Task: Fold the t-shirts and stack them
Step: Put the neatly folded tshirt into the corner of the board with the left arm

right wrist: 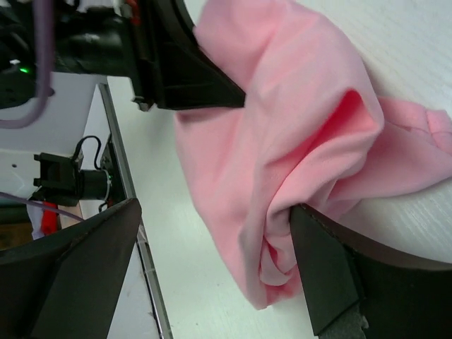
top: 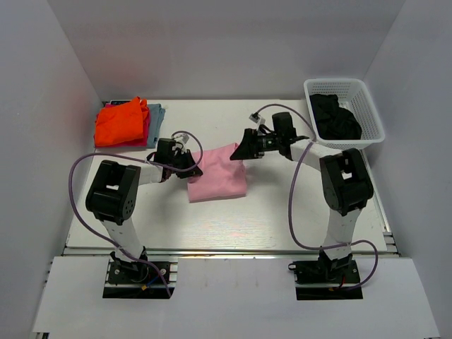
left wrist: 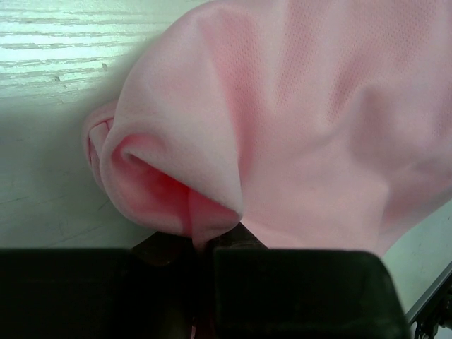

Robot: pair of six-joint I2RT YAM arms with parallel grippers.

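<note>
The light pink t-shirt (top: 217, 173) lies partly folded in the middle of the table. My left gripper (top: 191, 168) is at its left edge, and in the left wrist view (left wrist: 201, 244) the jaws are shut on a fold of the pink cloth (left wrist: 304, 120). My right gripper (top: 244, 150) is at the shirt's far right corner. In the right wrist view (right wrist: 212, 275) its jaws stand wide open, with bunched pink cloth (right wrist: 296, 141) between them, resting against the right finger (right wrist: 339, 275). The orange t-shirt (top: 121, 121) tops a stack at the back left, over red and grey-blue cloth (top: 157, 113).
A white basket (top: 369, 106) at the back right holds a black t-shirt (top: 335, 116). White walls close in the table on three sides. The right arm's cable (top: 296, 205) loops over the table's right part. A metal rail (top: 226, 251) runs along the near edge.
</note>
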